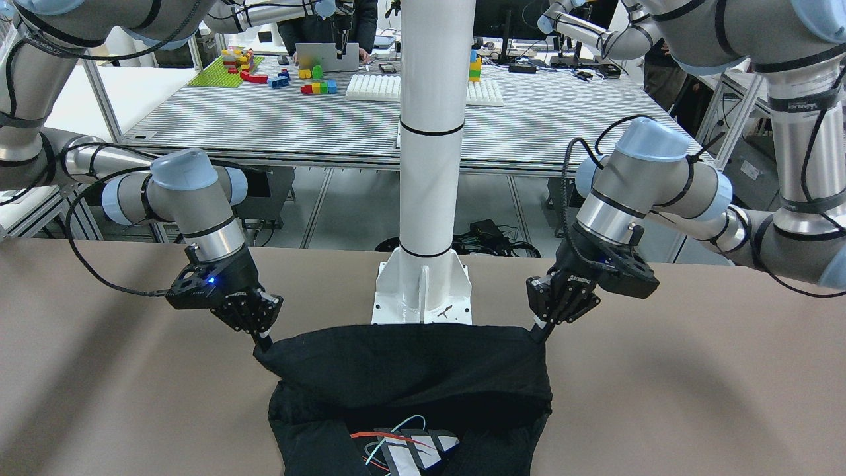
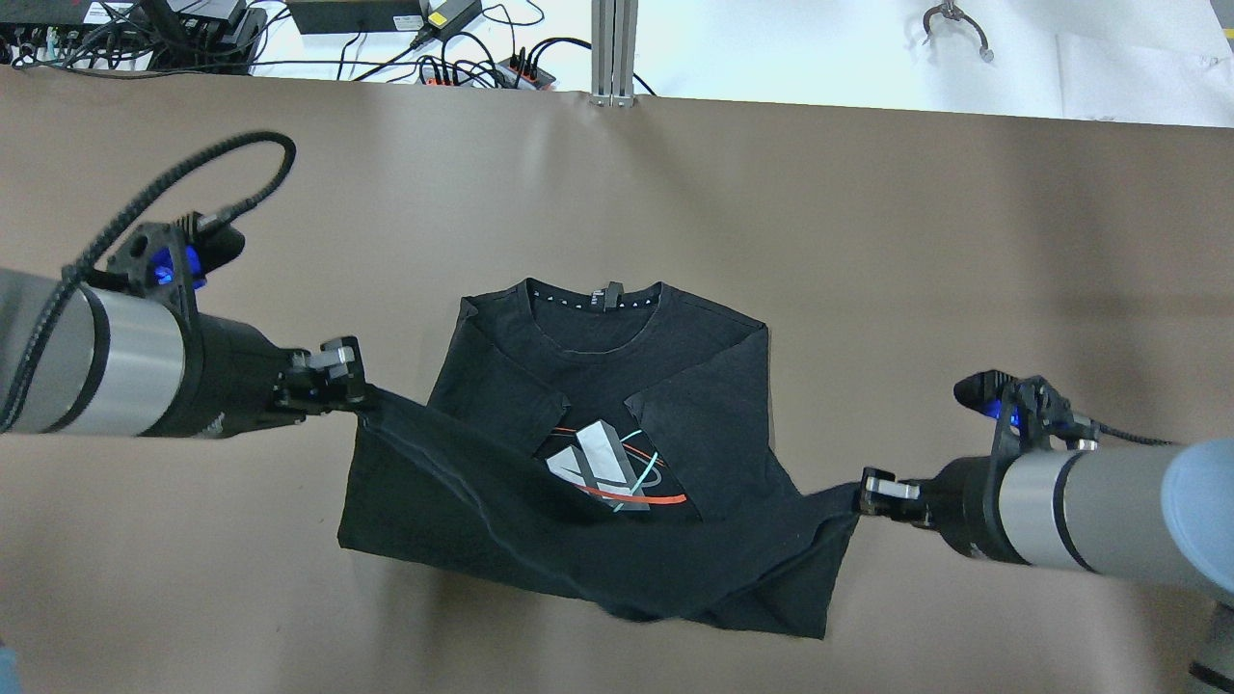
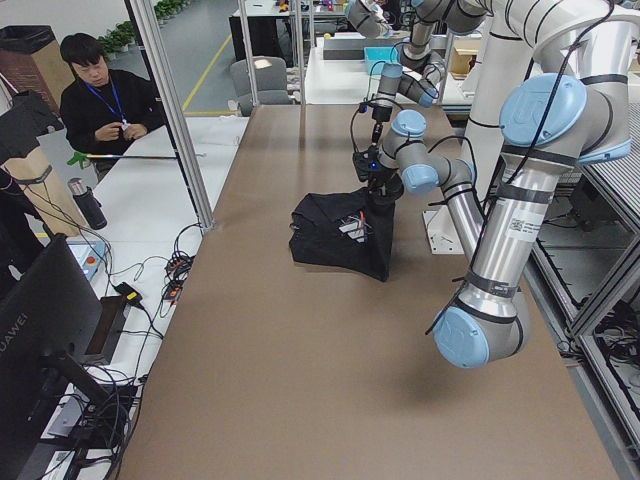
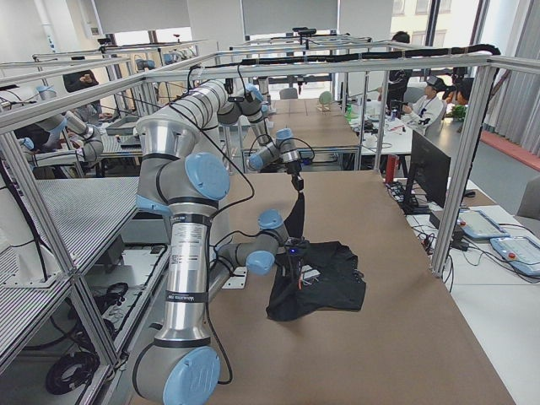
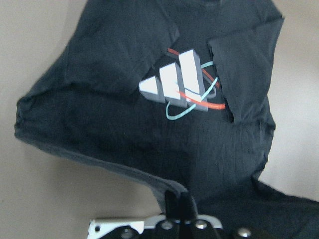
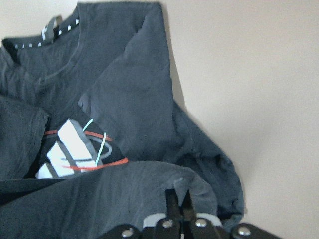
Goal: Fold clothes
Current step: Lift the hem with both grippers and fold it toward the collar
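The clothes are one black T-shirt with a white, red and teal chest print, lying collar away from me on the brown table. Both sleeves are folded inward. Its bottom hem is lifted off the table and stretched between my two grippers. My left gripper is shut on one hem corner, my right gripper on the other. In the front-facing view the raised hem hangs as a band before the white pillar, left gripper at view right, right gripper at view left. Both wrist views show shut fingertips pinching fabric.
The white pillar and its bolted base stand just behind the lifted hem. Cables and power strips line the far table edge. A person sits beyond the table's side, near a monitor.
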Controlling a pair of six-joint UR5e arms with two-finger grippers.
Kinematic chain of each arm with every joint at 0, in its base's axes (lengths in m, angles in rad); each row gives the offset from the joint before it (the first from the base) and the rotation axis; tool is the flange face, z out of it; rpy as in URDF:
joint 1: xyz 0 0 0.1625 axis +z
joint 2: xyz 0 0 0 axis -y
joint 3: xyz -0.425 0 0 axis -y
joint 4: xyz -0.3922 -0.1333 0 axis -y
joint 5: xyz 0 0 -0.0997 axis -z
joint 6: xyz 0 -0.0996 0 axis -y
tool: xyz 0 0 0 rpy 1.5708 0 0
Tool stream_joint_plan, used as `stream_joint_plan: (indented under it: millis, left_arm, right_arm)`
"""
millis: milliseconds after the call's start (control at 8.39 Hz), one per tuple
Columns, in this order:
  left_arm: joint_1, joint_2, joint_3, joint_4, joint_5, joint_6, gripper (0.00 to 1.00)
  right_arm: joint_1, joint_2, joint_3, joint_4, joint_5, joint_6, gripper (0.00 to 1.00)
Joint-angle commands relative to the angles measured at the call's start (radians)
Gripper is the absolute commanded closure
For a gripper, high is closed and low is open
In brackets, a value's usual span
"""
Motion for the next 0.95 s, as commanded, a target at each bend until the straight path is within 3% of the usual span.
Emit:
stream_joint_plan:
  millis: [0, 357, 715, 834]
  left_arm:
    - [-0.125, -0.041, 0.116, -0.001, 0.004, 0.012, 1.0]
    - [-0.135, -0.155, 0.375, -0.03, 0.089, 0.098, 1.0]
    - [-0.133, -0.205, 0.658, -0.219, 0.124, 0.153, 1.0]
    - [-0.129, -0.21, 0.736, -0.292, 0.126, 0.153, 1.0]
  right_arm:
    - [0.134, 0.058, -0.101, -0.012, 0.005, -0.05, 1.0]
    - [0.139, 0.173, -0.256, -0.01, -0.008, -0.056, 1.0]
    - [0.141, 0.227, -0.413, 0.007, -0.017, -0.16, 1.0]
    - [0.139, 0.228, -0.439, 0.005, -0.032, -0.17, 0.9]
